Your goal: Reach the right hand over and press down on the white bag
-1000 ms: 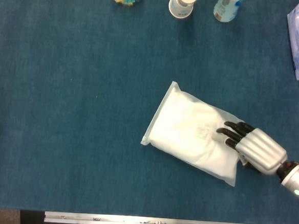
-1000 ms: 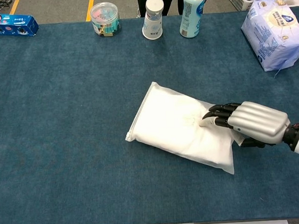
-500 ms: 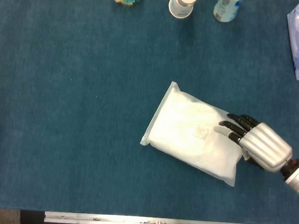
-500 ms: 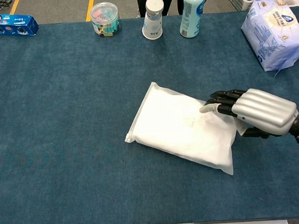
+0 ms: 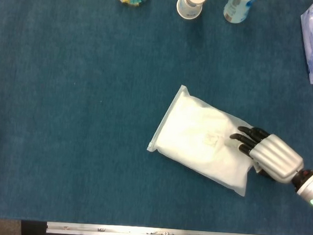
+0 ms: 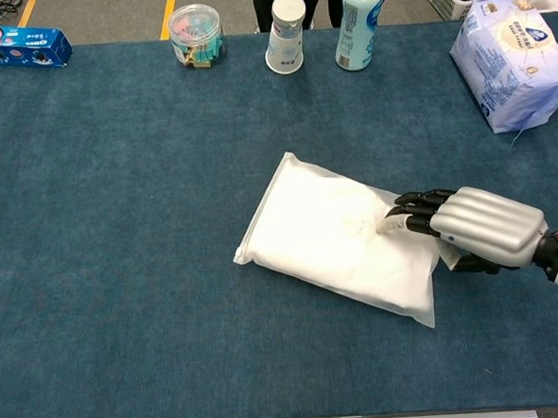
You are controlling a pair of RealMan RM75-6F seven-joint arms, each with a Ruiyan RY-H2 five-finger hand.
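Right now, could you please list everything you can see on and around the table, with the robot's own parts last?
white bag: one, white, lying flat at an angle mid-table, right of centre
blue box: one, blue, far left edge
clear jar: one, clear with coloured contents, far edge, left of the capped bottle
capped bottle: one, white, far edge, centre
bottle: one, white and pale blue, far edge, right of the capped bottle
tissue pack: one, pale blue and white, far right corner
table: one, dark teal cloth surface
right hand: one, silver with black fingers, fingertips resting on the bag's right end
left hand: not in view
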